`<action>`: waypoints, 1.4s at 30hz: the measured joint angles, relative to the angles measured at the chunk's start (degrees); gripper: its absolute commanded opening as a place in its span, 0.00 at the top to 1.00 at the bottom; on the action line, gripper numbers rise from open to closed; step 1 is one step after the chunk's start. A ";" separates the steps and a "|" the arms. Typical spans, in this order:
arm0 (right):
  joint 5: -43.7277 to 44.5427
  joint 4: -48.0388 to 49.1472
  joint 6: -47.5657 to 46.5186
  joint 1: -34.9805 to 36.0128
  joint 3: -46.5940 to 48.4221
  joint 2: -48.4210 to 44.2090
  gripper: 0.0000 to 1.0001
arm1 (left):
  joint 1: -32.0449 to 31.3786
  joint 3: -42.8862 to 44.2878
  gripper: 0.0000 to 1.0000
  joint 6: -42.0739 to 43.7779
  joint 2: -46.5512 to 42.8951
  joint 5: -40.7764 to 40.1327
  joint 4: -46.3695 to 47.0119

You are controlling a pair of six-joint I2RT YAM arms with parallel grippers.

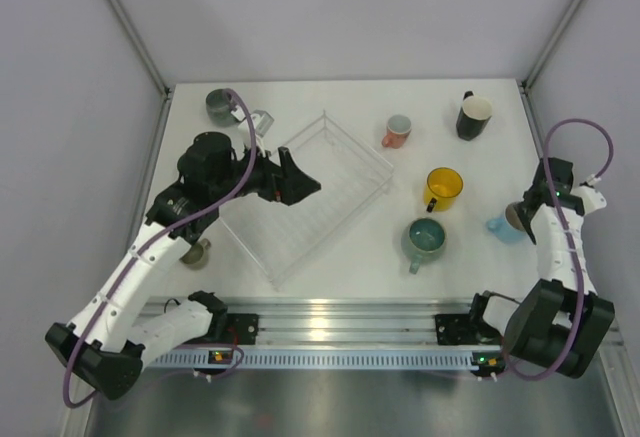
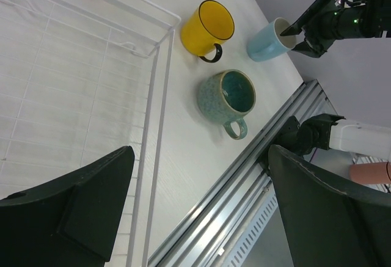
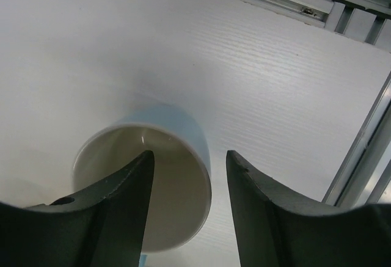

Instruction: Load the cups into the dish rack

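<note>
**K:** Light blue cup (image 1: 500,225): where does it sit relative to the right gripper (image 1: 518,215)?

**M:** Right under it. Upright on the table (image 1: 320,97), mouth up, near the right edge. Jaws are apart and straddle one side of the rim, with one finger (image 3: 122,193) down inside the mouth and the other outside. The wall is in the gap, and it doesn't look pinched yet.

**K:** Handle?

**M:** Can't place it from the wrist view. A rim grip shouldn't need it.

**K:** Left gripper (image 1: 300,182)?

**M:** Spread wide, holding nothing, hanging over the dish rack (image 1: 358,144). It's well apart from the blue one, so the right arm is the nearer.

**K:** Path to the rack?

**M:** Rack is to the cup's left, set diagonally, nothing in it. Yellow cup (image 1: 444,187) and teal-green cup (image 1: 425,238) stand between, both upright. I'd carry high over them. Bigger risk is the left arm over the rack's left side. I'd aim for the right corner.

**K:** Rest?

**M:** Salmon pink cup (image 1: 397,130) and black cup (image 1: 474,116) on the far side, dark grey-green cup (image 1: 221,107) at far left. Small olive cup (image 1: 193,252) is half hidden under the left arm. All are outside the rack.
</note>
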 measured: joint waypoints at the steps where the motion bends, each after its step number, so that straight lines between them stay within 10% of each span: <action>1: -0.09 0.66 -0.02 -0.09 -0.55 0.24 0.50 | 0.00 0.00 0.04 0.02 0.17 0.02 0.02; 8: -2.21 5.73 -0.50 -0.81 -4.31 2.25 0.57 | 0.00 0.00 0.05 0.09 0.87 0.00 0.00; 15: -3.32 8.48 -2.23 -1.29 -5.25 3.39 1.00 | 0.00 0.00 0.09 0.11 0.87 0.15 0.00; 28: -9.53 8.17 -6.67 -1.36 2.80 -8.70 1.00 | 0.00 0.50 0.13 -2.40 2.75 1.77 0.68; 42: -42.10 31.91 -4.79 11.47 4.57 -13.64 1.00 | 0.00 1.20 0.14 -7.76 5.84 9.38 6.84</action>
